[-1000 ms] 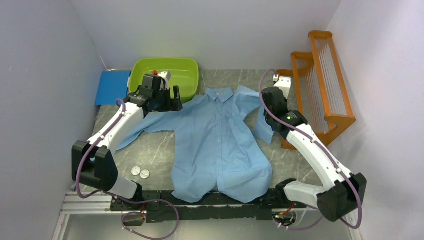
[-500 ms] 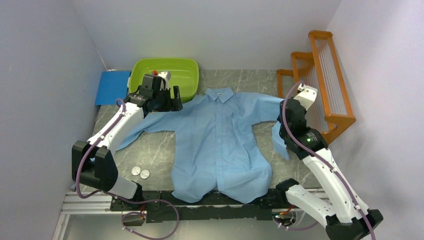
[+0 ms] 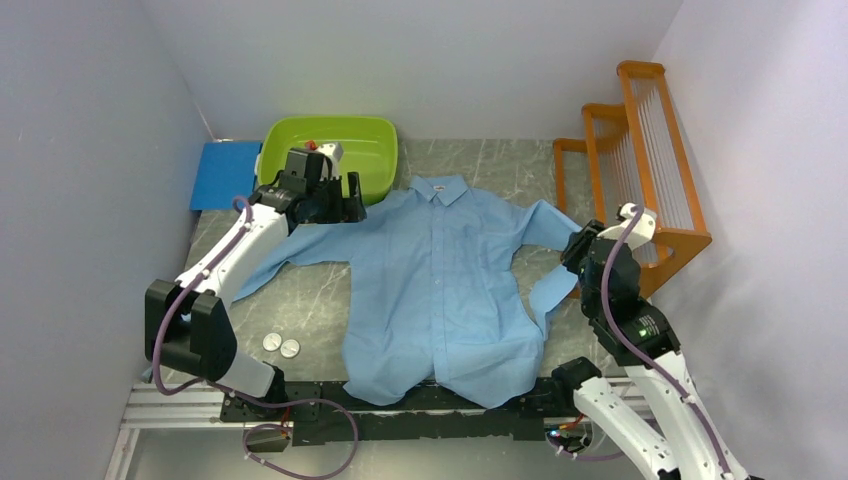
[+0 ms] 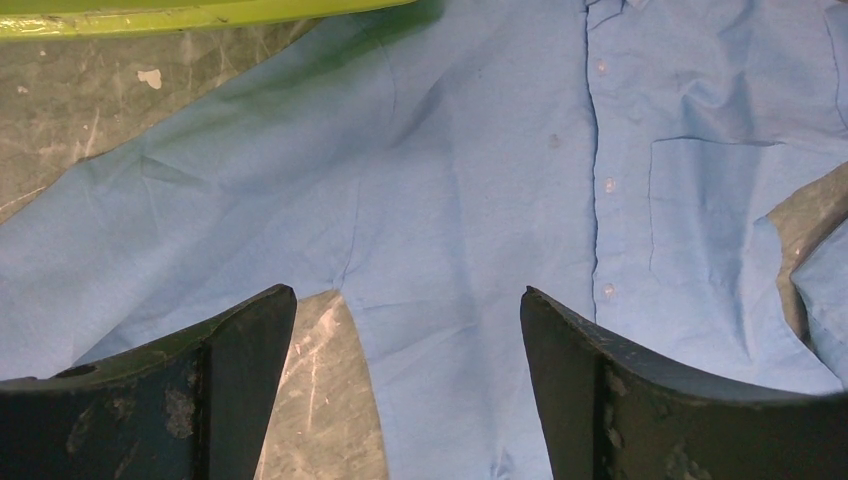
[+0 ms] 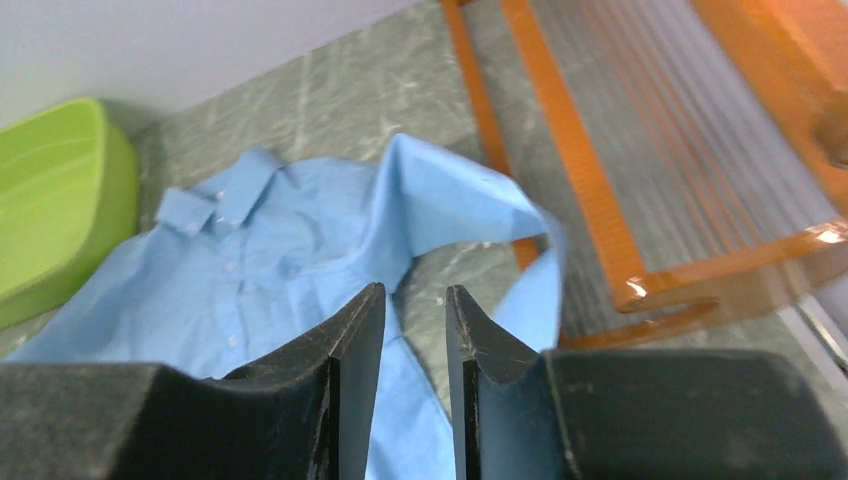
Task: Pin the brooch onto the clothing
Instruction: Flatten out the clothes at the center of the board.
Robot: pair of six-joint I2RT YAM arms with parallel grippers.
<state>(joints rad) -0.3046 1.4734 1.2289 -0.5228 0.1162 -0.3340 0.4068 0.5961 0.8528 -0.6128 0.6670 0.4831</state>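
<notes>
Across the middle of the counter (image 3: 480, 160) lies the shirt (image 3: 440, 290), front up, collar toward 12 o'clock. Its chest is flat, but the right sleeve (image 3: 545, 225) is doubled over at 3 o'clock beside the orange rack (image 3: 650, 150). At 11 o'clock from the shirt sits the green tub (image 3: 325, 135).

We judge the step in hand to be laying the cloth out flat before any pinning. Our right claw (image 5: 415, 295) hangs at 4 o'clock, its jaws only a narrow way apart with nothing between them that we can see. We should draw it back clear of the sleeve so the cloth isn't snagged. Our left claw (image 4: 405, 300) hovers at 10 o'clock over the other shoulder, spread wide and empty. It could press that side down.

Two small pale discs (image 3: 281, 346) rest at 8 o'clock. We cannot tell whether they are the brooch.
</notes>
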